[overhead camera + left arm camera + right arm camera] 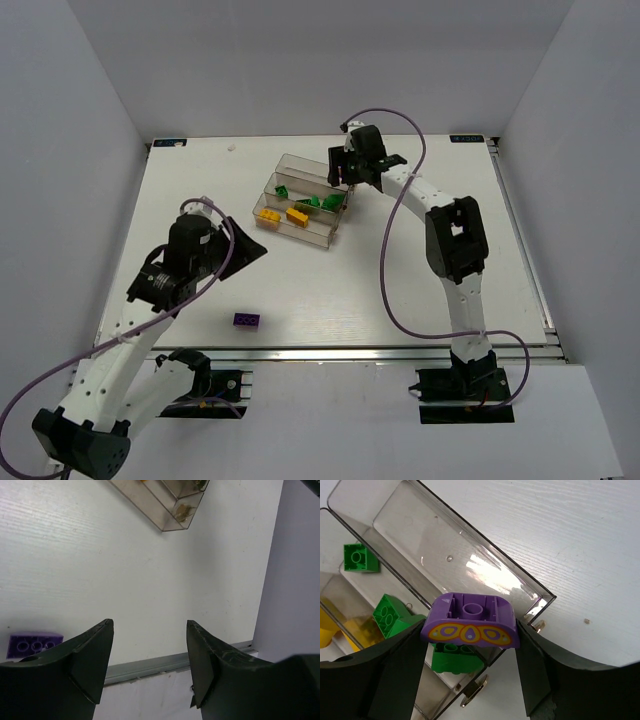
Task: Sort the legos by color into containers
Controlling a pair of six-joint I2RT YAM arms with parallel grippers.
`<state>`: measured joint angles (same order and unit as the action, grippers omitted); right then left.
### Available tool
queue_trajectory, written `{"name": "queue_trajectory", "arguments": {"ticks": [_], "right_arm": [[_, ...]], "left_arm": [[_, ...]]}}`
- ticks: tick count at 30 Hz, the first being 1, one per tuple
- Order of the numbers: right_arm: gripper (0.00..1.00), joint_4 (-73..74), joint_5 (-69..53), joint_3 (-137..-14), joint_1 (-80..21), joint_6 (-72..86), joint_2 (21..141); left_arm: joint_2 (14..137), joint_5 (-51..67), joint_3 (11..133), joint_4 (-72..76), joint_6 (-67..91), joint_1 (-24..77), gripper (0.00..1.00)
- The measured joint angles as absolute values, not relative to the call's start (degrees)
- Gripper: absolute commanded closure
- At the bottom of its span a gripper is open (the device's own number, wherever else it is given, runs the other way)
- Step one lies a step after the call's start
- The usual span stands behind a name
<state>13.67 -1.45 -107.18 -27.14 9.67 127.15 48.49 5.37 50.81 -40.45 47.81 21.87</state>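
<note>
**Sorting partly done: one purple brick loose on the table, one held over the bins.**

The flat purple studded brick [248, 320] lies unsorted on the white table [400, 300], outside the jaws of the left gripper [150, 630], which stand wide apart and empty. Farther back, the clear plastic three-compartment bin [296, 160] holds yellow-orange bricks [282, 214] in its near compartment and green bricks [318, 202] in the middle one. The right gripper [470, 627] clamps a curved purple brick with yellow markings [470, 625] above the bare far compartment.

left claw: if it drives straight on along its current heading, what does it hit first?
Most likely the bare table. The left claw is open with nothing between its fingers. The purple brick lies off to one side of the line, and the clear bins sit farther ahead and off line. Depth is hard to judge from the wrist view.
</note>
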Motion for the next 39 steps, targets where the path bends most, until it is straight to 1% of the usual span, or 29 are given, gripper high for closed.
{"name": "queue_trajectory", "arguments": {"ticks": [1, 2, 4, 5, 6, 7, 9, 10, 13, 16, 18, 20, 21, 23, 24, 25, 26, 27, 28, 29, 30, 31, 32, 35, 39], "right_arm": [[0.58, 13.47, -1.41, -107.18, -27.14, 9.67, 127.72], [0.49, 13.45, -1.39, -107.18, -27.14, 9.67, 128.07], [0.40, 13.08, -1.39, -107.18, -27.18, 9.65, 128.66], [0.31, 13.02, -1.39, -107.18, -27.24, 9.63, 128.75], [0.30, 13.04, -1.39, -107.18, -27.35, 9.54, 128.75], [0.24, 13.04, -1.39, -107.18, -27.42, 9.41, 128.75], [0.22, 13.04, -1.43, -107.26, -27.55, 9.04, 128.75], [0.17, 13.04, -1.43, -107.31, -27.59, 8.93, 128.75], [0.12, 12.97, -1.56, -107.53, -27.70, 8.51, 128.75], [0.11, 12.93, -1.83, -107.59, -27.73, 8.36, 128.75], [0.12, 12.91, -2.13, -107.59, -27.73, 8.32, 128.75], [0.23, 12.95, -2.87, -107.59, -27.70, 7.84, 128.73], [0.28, 12.99, -3.60, -107.59, -27.66, 7.29, 128.55], [0.58, 12.88, -5.74, -107.00, -27.44, 5.41, 127.50], [0.70, 12.21, -7.46, -105.27, -27.33, 3.97, 125.73], [0.86, 11.60, -9.13, -102.83, -27.11, 2.44, 123.48], [0.86, 9.19, -11.33, -97.54, -26.79, 0.80, 119.33], [0.83, 7.57, -13.45, -92.20, -26.46, -1.41, 114.52], [0.58, 6.04, -15.40, -87.29, -26.09, -3.38, 109.91], [0.42, 4.23, -17.37, -82.17, -25.63, -5.02, 104.81], [0.23, 1.78, -19.16, -77.58, -25.19, -6.81, 100.12], [0.14, 0.67, -21.41, -73.45, -24.73, -8.40, 95.31], [0.11, -0.16, -23.70, -70.65, -24.23, -10.28, 91.39], [0.11, -0.75, -30.57, -67.42, -22.94, -13.80, 84.95], [0.11, -0.16, -36.62, -62.39, -21.82, -14.87, 81.78]], "left_arm": [[47.59, 5.39, 50.35, -41.01, 48.27, 21.87, 0.30], [46.81, 5.41, 49.98, -41.71, 48.69, 21.87, 0.30], [45.87, 5.45, 49.25, -42.89, 49.30, 21.87, 0.30], [45.65, 5.50, 49.06, -43.64, 49.56, 21.87, 0.30], [45.63, 5.56, 48.88, -44.14, 49.76, 21.87, 0.29], [45.65, 5.58, 48.75, -44.66, 49.98, 21.87, 0.29], [45.71, 5.61, 48.47, -45.71, 50.30, 21.87, 0.28], [45.78, 5.58, 48.42, -46.30, 50.50, 21.87, 0.28], [46.17, 5.50, 48.38, -47.81, 51.09, 21.87, 0.27], [46.98, 5.17, 48.36, -49.32, 51.96, 21.96, 0.26], [47.62, 4.86, 48.36, -50.11, 52.58, 22.15, 0.26], [48.42, 4.29, 48.36, -51.03, 53.30, 22.26, 0.27], [48.95, 3.92, 48.36, -51.59, 53.78, 22.33, 0.30], [50.24, 3.16, 48.38, -53.10, 54.81, 22.35, 0.35], [50.94, 2.87, 48.38, -53.91, 55.35, 22.35, 0.39], [51.72, 2.37, 48.38, -54.70, 55.99, 22.35, 0.41], [52.73, 1.67, 48.38, -55.83, 56.69, 22.35, 0.43], [53.52, 1.17, 48.38, -56.66, 57.39, 22.35, 0.43], [54.37, 0.62, 48.38, -57.63, 58.22, 22.35, 0.42], [55.07, 0.12, 48.38, -58.59, 59.00, 22.35, 0.40], [55.79, -0.38, 48.38, -59.68, 60.18, 22.35, 0.36], [56.31, -0.80, 48.36, -60.51, 61.19, 22.35, 0.33], [56.77, -1.15, 48.31, -61.36, 62.61, 22.35, 0.31], [56.90, -1.50, 46.57, -62.43, 68.31, 22.35, 0.25], [57.04, -0.62, 41.78, -62.54, 76.20, 22.35, 0.24]]}}
